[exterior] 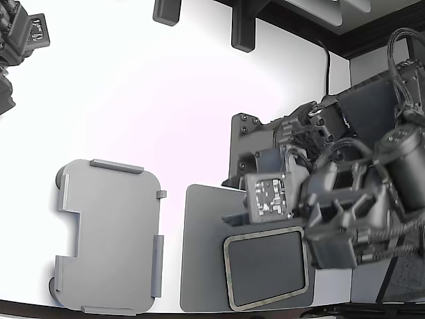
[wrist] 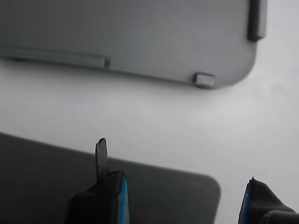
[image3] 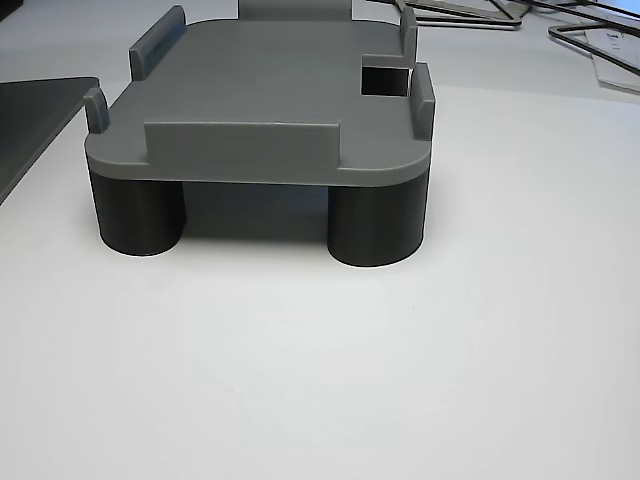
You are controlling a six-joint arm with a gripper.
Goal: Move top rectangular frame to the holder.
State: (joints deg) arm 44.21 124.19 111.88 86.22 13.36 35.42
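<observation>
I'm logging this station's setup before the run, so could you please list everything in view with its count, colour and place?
Rectangular frame: one, tan-olive border, lying on the dark pad at the exterior view's lower right.
Dark pad: one, dark grey, flat on the table, right of the holder in the exterior view.
Holder: one, light grey tray with raised edge tabs, on dark round feet, nothing on it, exterior view's lower left.
Table: one, white.
Second arm: one, black, exterior view's upper left corner.
Gripper: one, black fingers with blue pads, apart with nothing between them, above the dark pad's corner.
</observation>
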